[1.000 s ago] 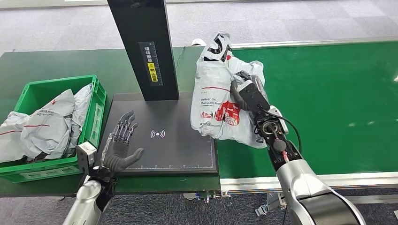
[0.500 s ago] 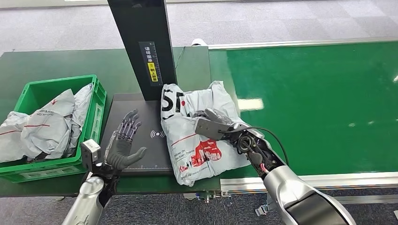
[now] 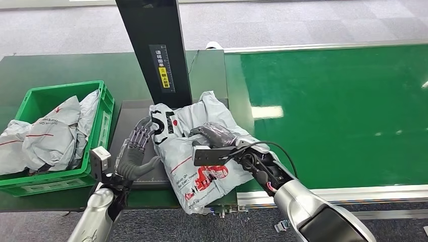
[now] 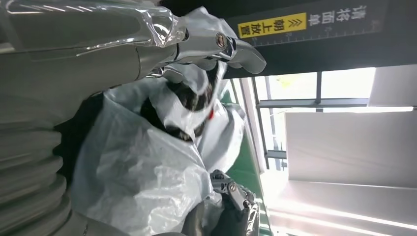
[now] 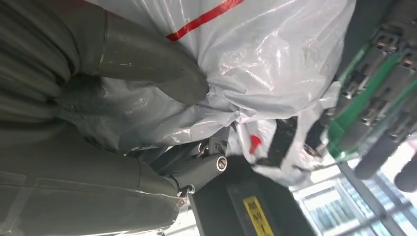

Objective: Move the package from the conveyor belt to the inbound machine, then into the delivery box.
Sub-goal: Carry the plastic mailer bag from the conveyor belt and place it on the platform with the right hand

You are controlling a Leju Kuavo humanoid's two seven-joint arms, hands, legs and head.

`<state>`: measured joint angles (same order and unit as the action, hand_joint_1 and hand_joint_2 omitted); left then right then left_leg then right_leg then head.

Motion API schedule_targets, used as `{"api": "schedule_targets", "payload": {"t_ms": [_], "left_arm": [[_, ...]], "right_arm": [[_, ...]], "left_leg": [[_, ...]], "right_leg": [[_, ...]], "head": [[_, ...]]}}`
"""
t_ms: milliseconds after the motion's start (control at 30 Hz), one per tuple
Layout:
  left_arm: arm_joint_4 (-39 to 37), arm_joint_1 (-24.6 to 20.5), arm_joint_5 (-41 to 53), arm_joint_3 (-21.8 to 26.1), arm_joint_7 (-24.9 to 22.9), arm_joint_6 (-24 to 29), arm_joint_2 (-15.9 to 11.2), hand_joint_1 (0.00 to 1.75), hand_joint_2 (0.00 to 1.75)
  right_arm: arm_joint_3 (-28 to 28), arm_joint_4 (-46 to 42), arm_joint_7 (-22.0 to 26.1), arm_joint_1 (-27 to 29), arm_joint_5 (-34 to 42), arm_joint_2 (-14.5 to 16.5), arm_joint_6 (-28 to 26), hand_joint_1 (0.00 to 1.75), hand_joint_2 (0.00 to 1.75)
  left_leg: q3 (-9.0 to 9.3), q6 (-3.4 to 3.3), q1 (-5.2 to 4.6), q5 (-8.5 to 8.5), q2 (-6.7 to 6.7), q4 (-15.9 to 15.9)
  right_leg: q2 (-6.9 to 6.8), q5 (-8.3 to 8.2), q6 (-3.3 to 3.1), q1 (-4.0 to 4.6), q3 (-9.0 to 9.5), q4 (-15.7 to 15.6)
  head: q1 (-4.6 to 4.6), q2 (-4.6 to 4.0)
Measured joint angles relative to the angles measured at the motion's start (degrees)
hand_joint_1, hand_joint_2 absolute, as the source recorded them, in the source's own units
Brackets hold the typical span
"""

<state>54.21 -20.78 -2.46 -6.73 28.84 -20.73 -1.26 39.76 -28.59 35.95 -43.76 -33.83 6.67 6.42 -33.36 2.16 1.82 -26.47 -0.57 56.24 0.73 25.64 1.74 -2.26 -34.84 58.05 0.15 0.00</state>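
The package (image 3: 202,151) has swung off the conveyor belt (image 3: 343,116) onto the inbound machine (image 3: 132,113) pad, the right hand (image 3: 212,138) gripping it from above, the left hand (image 3: 134,154), fingers spread, touching its edge.

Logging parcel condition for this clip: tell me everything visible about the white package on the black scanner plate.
The package is a soft, crinkled white plastic mailer bag with red stripes, a red logo and bold black lettering. It lies slumped across the right part of the black scanner plate, in front of the black post, its lower end hanging over the table's front edge. The right robot hand grips it from above; the left robot hand touches its left side.
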Motion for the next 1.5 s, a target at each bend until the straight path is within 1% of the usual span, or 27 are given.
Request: {"api": "schedule_targets", "payload": {"t_ms": [100, 267, 300, 400, 433, 633, 733, 867, 1033, 1133, 1300, 1333, 1367, 1467, 1500], "left_arm": [[-0.01, -0.83, -0.18, -0.39, 0.07, -0.04, 0.14, 0.00, 1.75], [-0.08, -1.59, -0.26, -0.84, 0.17, -0.09, 0.31, 0.00, 1.75], [-0.16, -1.75, -0.21, -0.91, 0.20, -0.10, 0.35, 0.00, 1.75], [-0.60, -2.43, -0.03, -1.18, 0.26, -0.10, 0.46, 0.00, 1.75], [-0.75, -2.65, -0.01, -1.27, 0.27, -0.10, 0.50, 0.00, 1.75], [-2.00, -4.08, -0.49, -1.69, 0.67, 0.03, 0.52, 0.00, 1.75], [-2.44, -4.35, -1.04, -1.74, 0.90, 0.27, 0.44, 0.00, 1.75], [-2.73, -4.37, -1.61, -1.96, 0.86, 0.33, 0.30, 0.00, 1.75], [-2.96, -4.48, -1.88, -2.34, 0.65, 0.22, 0.17, 0.00, 1.75], [-3.37, -4.75, -2.20, -2.62, 0.54, -0.06, 0.11, 0.00, 1.75], [-4.09, -5.20, -1.22, -3.84, 0.48, 0.47, 0.01, 0.00, 1.75], [-4.19, -5.26, 0.08, -4.29, 0.57, 1.66, -0.05, 0.00, 1.75], [-4.25, -5.31, 2.33, -4.88, 0.73, 4.09, -0.13, 0.00, 1.75], [-4.20, -5.44, 12.94, -7.68, 0.75, 16.36, -0.44, 0.00, 1.75], [-4.11, -5.48, 16.07, -8.80, 0.32, 19.63, -0.53, 0.00, 1.75]], "right_arm": [[0.64, -0.17, -0.19, -0.06, -0.18, 0.64, -4.79, 1.75, 1.75], [1.14, -0.18, 0.09, -0.31, 0.37, 0.96, -7.48, 1.73, 1.75], [1.16, -0.17, 0.31, -0.32, 0.76, 0.99, -8.30, 1.41, 1.75], [1.07, -0.09, 0.58, -0.44, 1.86, 1.16, -10.29, 0.11, 1.75], [1.03, -0.02, 0.56, -0.50, 2.08, 1.21, -10.60, 0.00, 1.75], [0.77, 0.74, -1.09, -0.82, 2.58, 1.65, -11.23, 0.00, 1.75], [-0.06, 0.97, -0.47, -1.21, 4.55, 1.74, -10.17, 0.00, 1.75], [-3.06, 0.52, 3.06, -1.41, 12.16, 1.73, -4.51, 0.00, 1.75], [-7.11, -2.95, 4.03, -0.85, 20.61, 1.30, 0.72, 0.00, 1.75], [-9.21, -5.50, 4.07, -0.20, 25.28, 0.68, 2.78, 0.00, 1.75], [-12.11, -8.90, 4.07, 0.65, 30.68, -0.50, 4.22, 0.00, 1.75], [-12.74, -9.43, 4.07, 0.81, 31.88, -0.75, 4.45, 0.00, 1.75], [-13.36, -9.90, 4.07, 0.96, 32.97, -1.01, 4.62, 0.00, 1.75], [-15.01, -10.96, 4.08, 1.26, 34.91, -1.99, 4.66, 0.00, 1.75], [-15.38, -11.15, 4.08, 1.31, 35.10, -2.28, 4.64, 0.00, 1.75]], "left_leg": [[0.00, 0.00, -0.01, 0.00, 0.00, 0.00], [0.00, 0.00, -0.01, 0.00, 0.01, 0.00], [-0.01, 0.00, -0.01, 0.00, 0.01, 0.00], [0.00, 0.00, 0.00, 0.00, 0.00, 0.00], [0.00, 0.00, 0.00, 0.00, 0.00, 0.00], [-0.01, 0.00, -0.01, 0.00, 0.00, 0.00], [0.00, 0.00, -0.01, 0.00, 0.01, 0.00], [0.00, 0.00, -0.01, 0.00, 0.01, 0.01], [0.00, 0.00, -0.01, 0.00, 0.00, 0.01], [0.00, 0.00, -0.01, 0.00, 0.00, 0.01], [0.01, 0.00, -0.01, 0.00, 0.00, 0.01], [0.01, 0.00, -0.01, 0.00, 0.01, 0.02], [0.00, 0.00, -0.01, 0.00, 0.01, 0.02], [0.00, 0.00, -0.01, 0.00, 0.00, 0.02], [0.00, 0.00, -0.01, 0.00, 0.00, 0.02]], "right_leg": [[0.00, 0.00, 0.00, -0.01, 0.01, 0.00], [0.00, 0.00, 0.00, -0.01, -0.01, 0.00], [0.00, 0.00, 0.00, -0.01, -0.01, 0.00], [0.00, 0.00, 0.00, -0.01, -0.01, 0.00], [0.00, 0.00, 0.00, -0.01, -0.01, 0.00], [0.00, 0.00, 0.00, -0.01, 0.00, 0.00], [0.00, 0.00, 0.00, -0.01, 0.00, 0.00], [0.00, 0.00, 0.00, -0.01, -0.01, 0.00], [0.00, 0.00, 0.00, -0.01, -0.02, 0.00], [0.00, 0.00, 0.00, -0.01, -0.02, 0.00], [0.00, 0.00, 0.00, -0.01, -0.02, 0.00], [0.00, 0.00, 0.00, -0.01, -0.02, 0.00], [0.00, 0.00, 0.00, -0.01, -0.02, 0.00], [0.00, 0.00, 0.00, -0.01, -0.01, 0.00], [0.00, 0.00, 0.00, -0.01, -0.01, 0.00]], "head": [[-0.01, 0.00], [-0.01, 0.00], [-0.01, 0.00], [-0.01, 0.00], [-0.01, 0.00], [-0.01, 0.00], [-0.01, 0.00], [-0.01, 0.00], [-0.01, 0.00], [-0.01, 0.00], [-0.01, 0.00], [-0.01, 0.00], [-0.01, 0.00], [-0.01, 0.00], [-0.01, 0.00]]}}
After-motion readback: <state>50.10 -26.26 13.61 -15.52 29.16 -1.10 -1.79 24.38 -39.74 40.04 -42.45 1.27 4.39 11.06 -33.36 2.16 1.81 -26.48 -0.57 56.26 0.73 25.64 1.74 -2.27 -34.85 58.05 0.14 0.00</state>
